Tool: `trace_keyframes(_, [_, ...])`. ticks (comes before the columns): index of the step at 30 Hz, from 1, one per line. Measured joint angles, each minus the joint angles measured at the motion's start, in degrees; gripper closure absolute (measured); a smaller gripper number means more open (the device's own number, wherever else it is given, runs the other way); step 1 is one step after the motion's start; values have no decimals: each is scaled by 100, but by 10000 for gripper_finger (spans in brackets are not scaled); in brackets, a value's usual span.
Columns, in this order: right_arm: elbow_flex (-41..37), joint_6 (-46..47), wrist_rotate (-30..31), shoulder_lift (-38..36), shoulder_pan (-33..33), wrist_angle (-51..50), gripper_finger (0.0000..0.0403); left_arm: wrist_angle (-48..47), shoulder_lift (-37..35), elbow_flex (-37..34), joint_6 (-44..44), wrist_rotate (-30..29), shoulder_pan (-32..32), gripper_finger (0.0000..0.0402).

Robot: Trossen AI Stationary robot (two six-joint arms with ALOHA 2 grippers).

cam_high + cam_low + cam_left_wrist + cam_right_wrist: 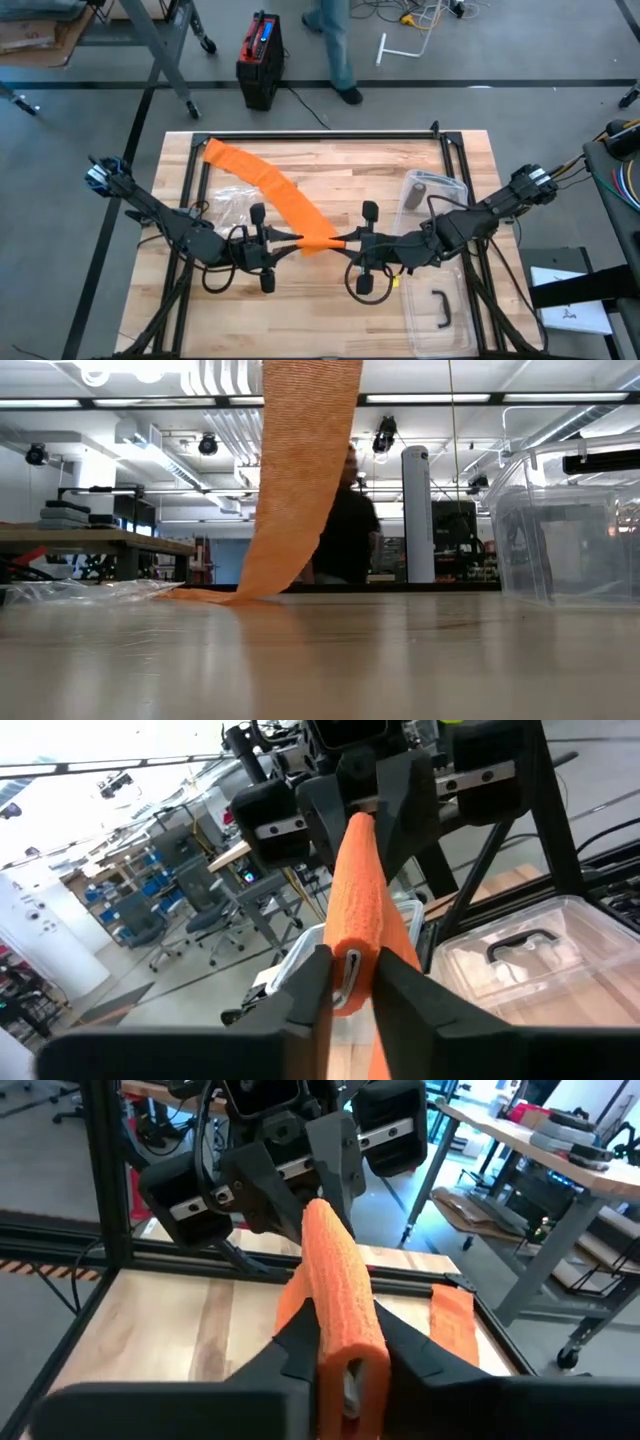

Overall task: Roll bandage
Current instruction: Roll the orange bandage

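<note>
Pinching the orange bandage [275, 190] from both ends of its rolled bit, the left gripper [296, 239] and right gripper [340, 241] face each other near the middle of the table [330, 160], a bit toward the front edge. Both sets of fingers are clamped on it. The loose tail runs off to the back left corner. Clear plastic box [437, 192] sits by the right edge.

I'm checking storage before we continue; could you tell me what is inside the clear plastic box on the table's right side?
A grey cylindrical item shows inside the clear box; its lid, with a dark handle, lies nearer the front edge. The right arm covers part of it.
</note>
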Motion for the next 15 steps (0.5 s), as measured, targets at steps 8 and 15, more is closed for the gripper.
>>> trace_keyframes(8, [-124,-842,5,-2,141,536,362,-226,-410,-2,-145,-385,-273,237])
trace_keyframes(15, [-713,-1760,-916,-9,37,2094,365,-1013,-862,-2,-1337,618,-444,178])
